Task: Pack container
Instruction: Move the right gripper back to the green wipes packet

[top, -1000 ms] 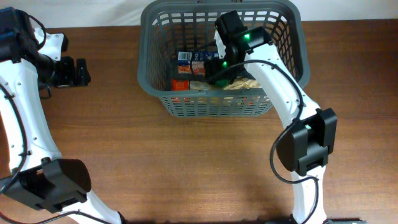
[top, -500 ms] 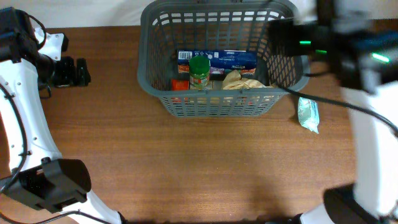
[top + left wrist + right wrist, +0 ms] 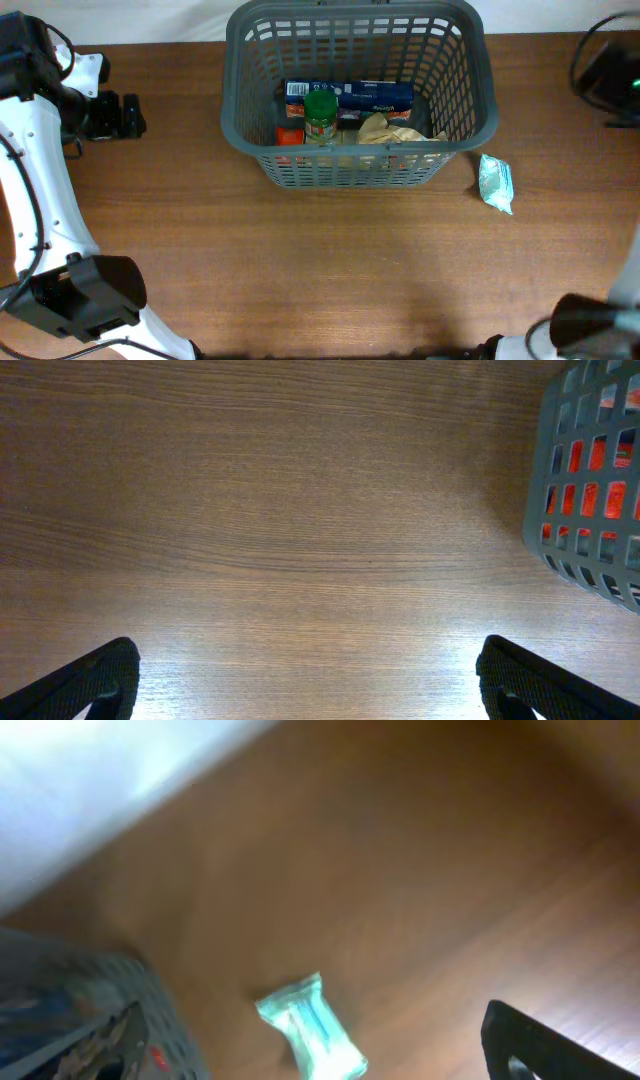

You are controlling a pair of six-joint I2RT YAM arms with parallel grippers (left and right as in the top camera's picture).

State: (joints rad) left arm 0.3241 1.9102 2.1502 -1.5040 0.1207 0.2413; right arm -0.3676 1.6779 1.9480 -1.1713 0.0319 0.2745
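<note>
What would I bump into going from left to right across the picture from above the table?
left hand → grey basket → little teal packet → right arm

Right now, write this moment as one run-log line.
basket: jar, box inside | packet: on table, outside basket | left gripper: open, empty | right gripper: open, empty

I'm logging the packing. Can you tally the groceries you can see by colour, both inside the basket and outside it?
Blue box: 1
Green-lidded jar: 1
Red item: 1
Tan bag: 1
Pale teal packet, on the table outside the basket: 1
Total visible: 5
</note>
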